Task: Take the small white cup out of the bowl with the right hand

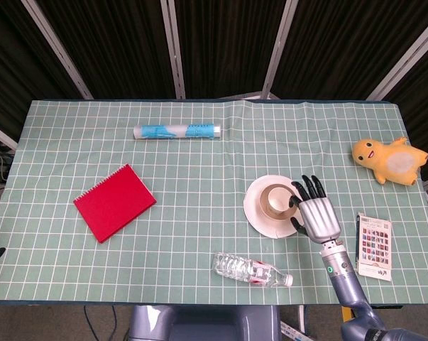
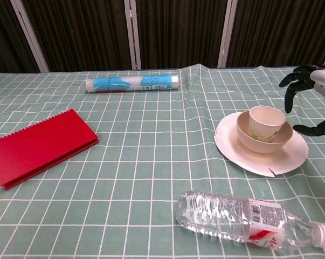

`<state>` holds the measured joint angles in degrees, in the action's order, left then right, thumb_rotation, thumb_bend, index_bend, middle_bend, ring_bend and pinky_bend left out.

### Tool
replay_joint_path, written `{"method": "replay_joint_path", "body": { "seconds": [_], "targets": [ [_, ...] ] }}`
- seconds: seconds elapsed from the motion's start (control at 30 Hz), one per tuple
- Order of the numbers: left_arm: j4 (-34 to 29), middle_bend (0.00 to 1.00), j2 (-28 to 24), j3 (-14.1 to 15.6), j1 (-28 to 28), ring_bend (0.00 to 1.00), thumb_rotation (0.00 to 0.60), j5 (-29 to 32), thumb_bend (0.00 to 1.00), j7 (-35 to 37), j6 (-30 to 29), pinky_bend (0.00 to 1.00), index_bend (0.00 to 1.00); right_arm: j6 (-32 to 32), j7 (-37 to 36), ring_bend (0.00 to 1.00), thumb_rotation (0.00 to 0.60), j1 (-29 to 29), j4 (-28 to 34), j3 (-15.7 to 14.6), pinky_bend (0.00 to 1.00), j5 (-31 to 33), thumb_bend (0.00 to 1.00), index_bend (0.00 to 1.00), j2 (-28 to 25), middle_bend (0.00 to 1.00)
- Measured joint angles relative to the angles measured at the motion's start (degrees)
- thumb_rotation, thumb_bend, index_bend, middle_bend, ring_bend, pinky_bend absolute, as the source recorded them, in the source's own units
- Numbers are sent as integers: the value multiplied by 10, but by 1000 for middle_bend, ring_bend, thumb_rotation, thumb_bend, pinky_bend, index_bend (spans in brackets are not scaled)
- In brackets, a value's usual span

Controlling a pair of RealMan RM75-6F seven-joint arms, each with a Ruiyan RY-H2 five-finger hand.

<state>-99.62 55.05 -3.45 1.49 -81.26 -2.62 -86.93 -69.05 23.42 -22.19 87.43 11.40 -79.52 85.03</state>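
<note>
My right hand (image 1: 314, 213) hung just right of the plate (image 1: 260, 220), fingers spread wide and curved toward the cup, holding nothing and touching nothing that I could see. In the chest view that hand (image 2: 313, 97) showed only at the frame's right edge, its dark fingers (image 2: 291, 81) apart from the thumb below.

The small white cup (image 2: 266, 123) stood upright inside the bowl (image 2: 259, 141), which sat on the plate (image 2: 259, 159). The cup was cream-white and plain-rimmed, with a faint green sprig printed on its side; that sprig showed only from the chest. From the head, the cup (image 1: 275, 200) was a pale ring with its inside open to view.

Only the head view showed the card (image 1: 373, 246) of coloured squares right of the plate, and the yellow plush toy (image 1: 385, 159) further right and back. The water bottle (image 2: 248, 218) lay on its side in front of the plate, its red-and-white label too small to read. The blue-printed roll (image 2: 132, 83) lay behind and left of the plate, its writing unreadable. The red notebook (image 2: 41, 145) lay well left. My left hand was out of view but for a dark fingertip at the head view's left edge.
</note>
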Motion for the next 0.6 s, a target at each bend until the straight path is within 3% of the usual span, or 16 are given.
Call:
{"method": "replay_joint_path", "body": {
  "seconds": [0.6],
  "targets": [
    [1,0,1,0,1,0,600,2,0,0,2,0,0,20,6,0,600,-30,-32,0,0,33,236,502,35,162]
  ]
}}
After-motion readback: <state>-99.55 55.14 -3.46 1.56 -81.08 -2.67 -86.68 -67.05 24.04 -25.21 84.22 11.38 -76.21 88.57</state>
